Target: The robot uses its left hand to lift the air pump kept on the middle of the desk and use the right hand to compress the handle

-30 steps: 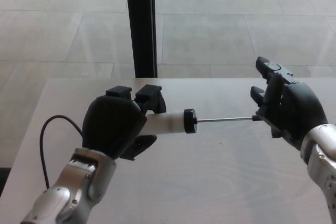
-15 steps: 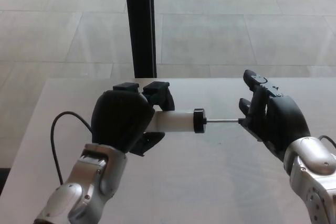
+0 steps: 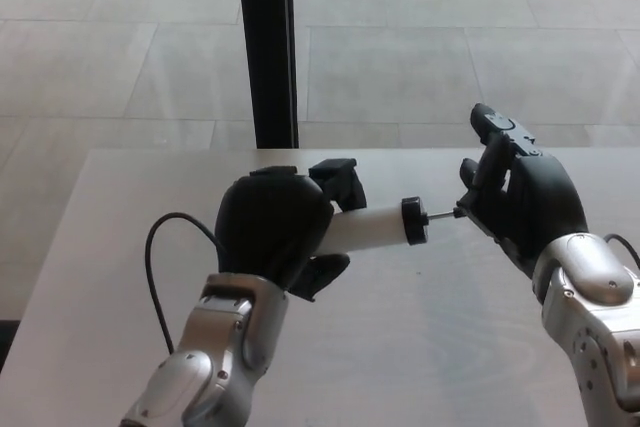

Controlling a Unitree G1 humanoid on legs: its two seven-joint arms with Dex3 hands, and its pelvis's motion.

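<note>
The air pump is held level above the desk [image 3: 420, 347]. Its white barrel [image 3: 365, 228] ends in a black cap [image 3: 413, 220]. My left hand [image 3: 275, 232] is shut around the barrel's left part. Only a short stub of the thin metal rod [image 3: 441, 214] shows between the cap and my right hand [image 3: 522, 202]. The right hand is closed around the rod's end. Its palm hides the handle itself, and its back faces the camera.
A black pillar [image 3: 266, 47] stands just behind the desk's far edge, left of centre. A black cable [image 3: 165, 237] loops out beside my left forearm. Tiled floor lies beyond the desk.
The rod has gone almost fully into the barrel, from long to a short stub. My left hand carried the pump rightward toward my right hand, which shifted slightly left.
</note>
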